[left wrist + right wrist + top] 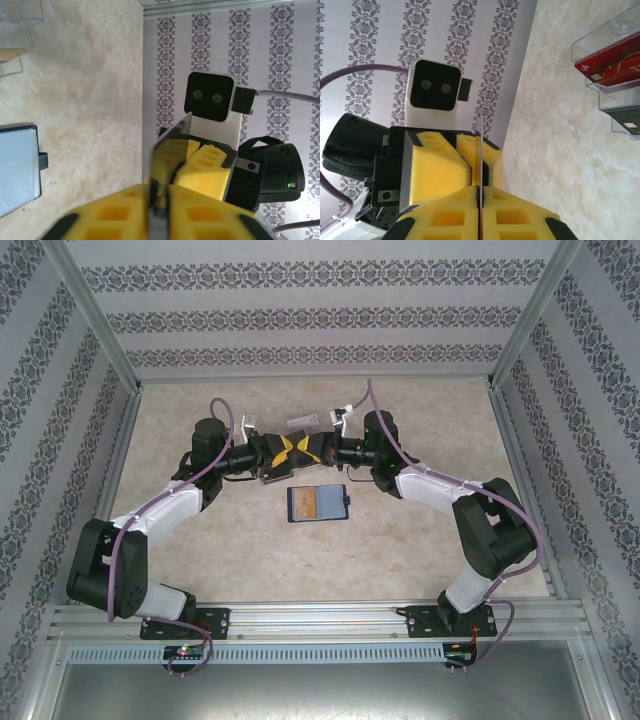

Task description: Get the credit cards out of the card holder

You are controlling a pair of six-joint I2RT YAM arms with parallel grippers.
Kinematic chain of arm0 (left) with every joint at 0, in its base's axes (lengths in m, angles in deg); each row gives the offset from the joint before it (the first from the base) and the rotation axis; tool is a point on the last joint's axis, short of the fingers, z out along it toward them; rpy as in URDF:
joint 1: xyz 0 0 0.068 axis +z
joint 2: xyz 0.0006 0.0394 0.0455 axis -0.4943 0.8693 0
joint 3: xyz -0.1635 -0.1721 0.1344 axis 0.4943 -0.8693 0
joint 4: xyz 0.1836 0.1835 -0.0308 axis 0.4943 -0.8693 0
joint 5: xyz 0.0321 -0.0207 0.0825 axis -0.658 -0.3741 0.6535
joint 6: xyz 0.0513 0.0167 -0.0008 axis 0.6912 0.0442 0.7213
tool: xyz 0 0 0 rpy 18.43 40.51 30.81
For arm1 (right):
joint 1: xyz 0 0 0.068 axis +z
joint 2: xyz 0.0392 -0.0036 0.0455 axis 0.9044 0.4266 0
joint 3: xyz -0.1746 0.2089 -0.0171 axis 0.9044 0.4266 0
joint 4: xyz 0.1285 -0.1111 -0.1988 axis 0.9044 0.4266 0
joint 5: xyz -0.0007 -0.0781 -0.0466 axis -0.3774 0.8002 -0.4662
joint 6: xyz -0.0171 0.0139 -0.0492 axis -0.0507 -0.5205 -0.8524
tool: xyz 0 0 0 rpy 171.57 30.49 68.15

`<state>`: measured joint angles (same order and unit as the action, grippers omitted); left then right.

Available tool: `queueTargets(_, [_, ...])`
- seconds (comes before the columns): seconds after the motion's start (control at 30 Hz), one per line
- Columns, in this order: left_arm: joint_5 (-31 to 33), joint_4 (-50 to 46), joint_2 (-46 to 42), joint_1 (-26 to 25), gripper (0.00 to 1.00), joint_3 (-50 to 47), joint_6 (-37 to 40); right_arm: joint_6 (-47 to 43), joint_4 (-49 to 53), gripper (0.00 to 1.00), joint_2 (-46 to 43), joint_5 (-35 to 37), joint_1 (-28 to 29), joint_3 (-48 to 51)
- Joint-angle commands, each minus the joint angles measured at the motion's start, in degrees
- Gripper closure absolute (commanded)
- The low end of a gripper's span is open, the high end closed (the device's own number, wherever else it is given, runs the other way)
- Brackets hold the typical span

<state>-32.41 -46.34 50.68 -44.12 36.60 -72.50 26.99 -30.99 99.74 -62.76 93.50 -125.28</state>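
L gripper (159, 202) & R gripper (480, 192) jaws both pinched shut on one thin card (172, 142); navy card holder (292, 505) open on bench (250, 555).

Card holder (318, 503): dark navy, lay flat on table (200, 540), tab on right edge, orange-gold card (306, 503) showing inside | red card (612, 70), black card (626, 119): sat in clear rack (600, 45) tiers | edge-on card (172, 145), colour unclear: pinched by left gripper (160, 194) and right gripper (480, 192).
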Motion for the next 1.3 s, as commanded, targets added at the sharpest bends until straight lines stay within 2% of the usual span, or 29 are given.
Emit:
queueTargets(0.0, [0.66, 4.62, -1.28, 0.34, 0.94, 0.04, -0.01, -0.07, -0.39, 0.88, 0.23, 1.09, 0.47, 0.86])
queueTargets(0.07, [1.26, 1.57, -1.32, 0.42, 0.99, 0.6, 1.5, -2.08, 2.69, 0.77, -0.13, 2.3, 0.29, 0.9])
queueTargets(0.13, [2.05, -3.13, -1.7, 0.38, 1.0, 1.71, 4.34, -5.83, 10.8, 0.64, -0.62, 4.14, 0.25, -0.28])
queueTargets(0.33, [10.37, -29.78, -2.85, 0.52, 1.0, 9.67, 22.19, -10.78, 23.04, 0.41, -2.86, 12.07, -0.61, 0.13])
queueTargets(0.5, [20.12, -49.43, 0.68, 0.46, 0.99, 18.46, 37.64, -14.94, 31.66, 0.23, -4.78, 19.82, -1.06, 1.21])
queueTargets(0.67, [29.03, -59.41, 6.15, -0.19, 1.0, 26.34, 51.45, -19.32, 36.52, 0.11, -7.25, 25.8, -1.57, 2.62])
queueTargets(0.73, [31.62, -60.93, 8.01, -0.81, 1.0, 28.56, 56.08, -20.48, 37.39, 0.02, -7.83, 26.55, -2.11, 3.13])
queueTargets(0.97, [37.35, -71.05, 14.85, -1.91, 1.0, 39.61, 73.01, -23.09, 39.65, 0.02, -9.9, 27.48, -5.18, 4.88])
queueTargets(1.17, [40.78, -72.37, 18.68, -5.72, 1.0, 43.04, 87.5, -23.45, 39.08, 0.02, -9.18, 24.21, -7.44, 4.99])
queueTargets(1.27, [41.21, -74.71, 21.76, -6.84, 1.0, 46.28, 92.1, -24.04, 40.2, 0.02, -9.76, 23.45, -7.91, 4.97])
